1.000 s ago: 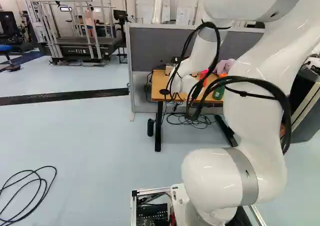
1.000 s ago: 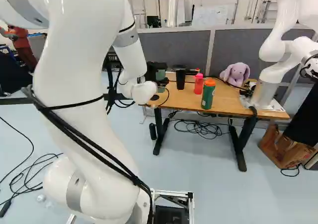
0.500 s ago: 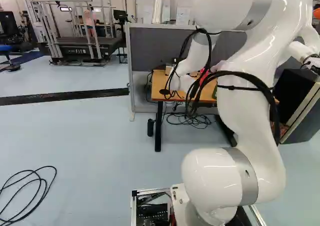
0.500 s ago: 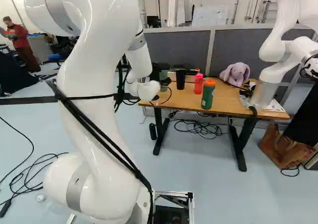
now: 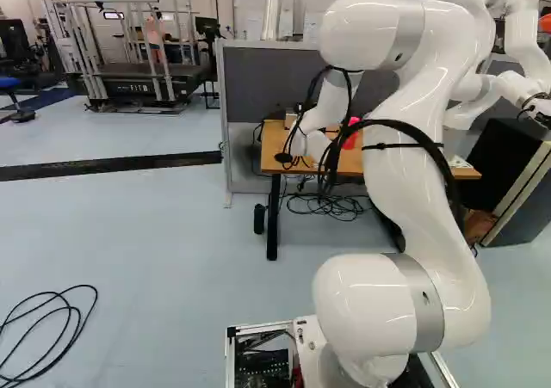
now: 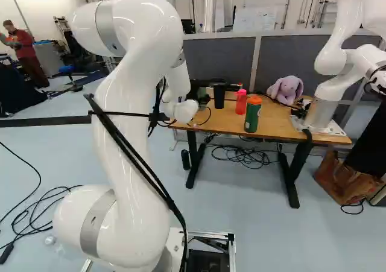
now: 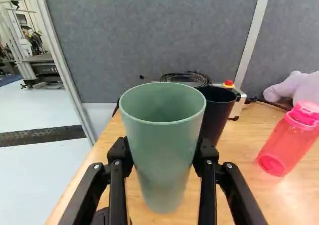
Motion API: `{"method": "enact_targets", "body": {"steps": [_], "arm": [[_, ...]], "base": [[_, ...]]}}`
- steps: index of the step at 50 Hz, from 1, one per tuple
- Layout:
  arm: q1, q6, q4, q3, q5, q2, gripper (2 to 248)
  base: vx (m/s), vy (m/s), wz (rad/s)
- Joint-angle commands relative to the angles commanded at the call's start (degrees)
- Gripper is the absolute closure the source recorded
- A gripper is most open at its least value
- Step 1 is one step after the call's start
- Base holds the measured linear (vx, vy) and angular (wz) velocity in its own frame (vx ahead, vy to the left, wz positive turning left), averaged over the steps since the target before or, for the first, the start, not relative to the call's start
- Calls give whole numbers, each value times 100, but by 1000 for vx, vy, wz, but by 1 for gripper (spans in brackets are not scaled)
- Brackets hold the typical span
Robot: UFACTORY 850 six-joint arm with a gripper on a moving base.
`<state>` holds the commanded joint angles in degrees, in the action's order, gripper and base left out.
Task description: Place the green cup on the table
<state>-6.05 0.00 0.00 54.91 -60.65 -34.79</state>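
The jaws are closed on the green cup, one on each side of it. The cup stands mouth up over the counter; whether its base touches the wood I cannot tell. Just beyond it in the wrist view is a black cup, and past that a coil of black cable and a white box with a red button. A pink bottle is on the counter near the middle of the right base view, just beside an orange-capped green bottle. Right of them in that view are a lilac plush rabbit and another robot. A brown bag lies on the floor at the lower right. A treadmill stands at the upper left of the left base view.
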Motion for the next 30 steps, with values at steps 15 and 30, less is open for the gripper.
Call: {"method": "enact_targets", "body": {"steps": [15,30], "arm": [[-29,0,0,580,-15,-575,123],[-41,0,0,854,-15,-898,123]], "base": [[0,0,0],[0,0,0]]}}
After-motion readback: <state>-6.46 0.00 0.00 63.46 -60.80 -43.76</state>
